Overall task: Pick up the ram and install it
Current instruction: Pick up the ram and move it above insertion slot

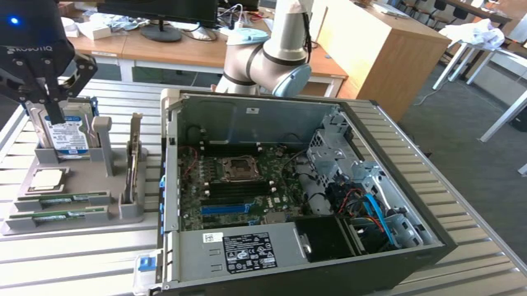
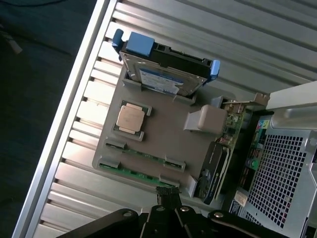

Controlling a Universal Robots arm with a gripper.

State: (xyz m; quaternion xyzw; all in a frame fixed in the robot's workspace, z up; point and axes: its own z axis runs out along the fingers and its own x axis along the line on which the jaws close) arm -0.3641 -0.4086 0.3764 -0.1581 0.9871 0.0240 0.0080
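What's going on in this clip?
A robot arm is working beside an open computer case. Its gripper, fingers shut and holding nothing, hangs over a gray parts holder. The two ram sticks lie in the holder's slots, near the hard drive and processor. No ram is picked up yet.

Exterior view: the camera stands high and off the slatted table [image 1: 74,265], facing obliquely down at middle range. The open computer case [image 1: 247,123] sits at centre frame, the arm's base [image 1: 263,61] at upper centre and the grey parts fixture [image 1: 82,223] at left. Wrist view: the camera rides above the gripper [image 2: 167,196] and faces almost straight down, close over that fixture [image 2: 163,134]. Common ground: the fixture, its hard drive [image 1: 66,132] [image 2: 163,74], the surrounding table slats and the adjoining edge of the case [image 2: 277,163].
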